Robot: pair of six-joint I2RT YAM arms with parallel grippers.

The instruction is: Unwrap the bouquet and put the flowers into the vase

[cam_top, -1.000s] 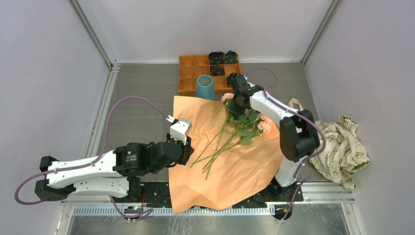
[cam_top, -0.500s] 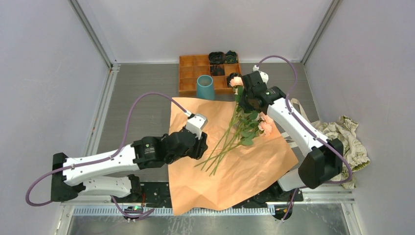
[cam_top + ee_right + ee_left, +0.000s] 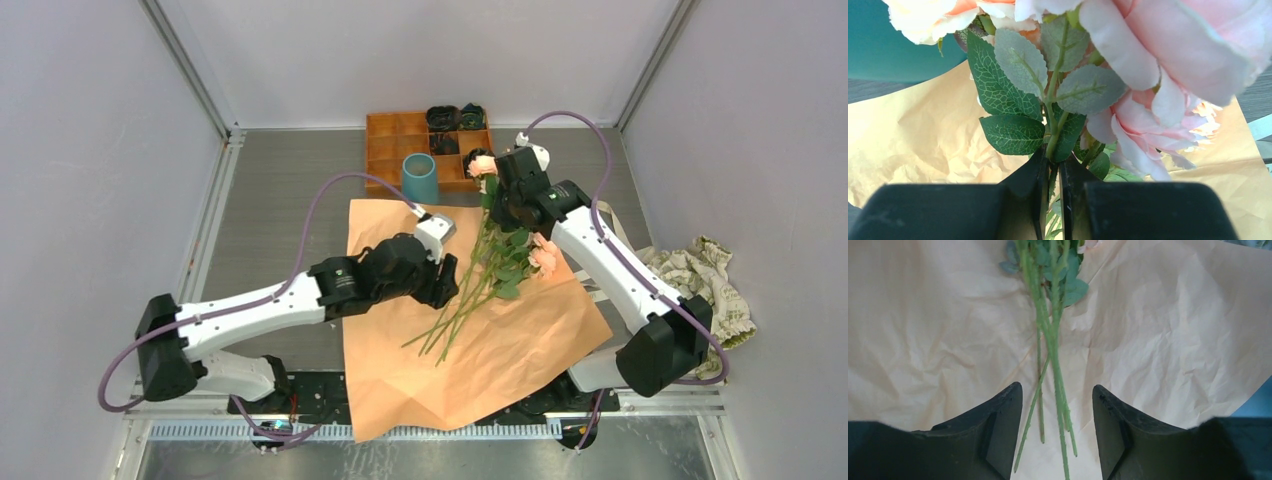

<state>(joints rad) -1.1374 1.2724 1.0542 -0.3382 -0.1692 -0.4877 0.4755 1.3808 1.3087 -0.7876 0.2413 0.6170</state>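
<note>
Clamping the flowers [image 3: 500,265] just under the blooms, right gripper [image 3: 1050,167] holds them slanted, heads near the vase [image 3: 420,178] at far centre. Left gripper [image 3: 1057,395], jaws apart, nears the stems over the paper [image 3: 500,345], probably to gather them for insertion.

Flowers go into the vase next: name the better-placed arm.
Right. The right gripper is shut on the flowers, close to the vase; the left gripper hangs open beside the stems.
</note>
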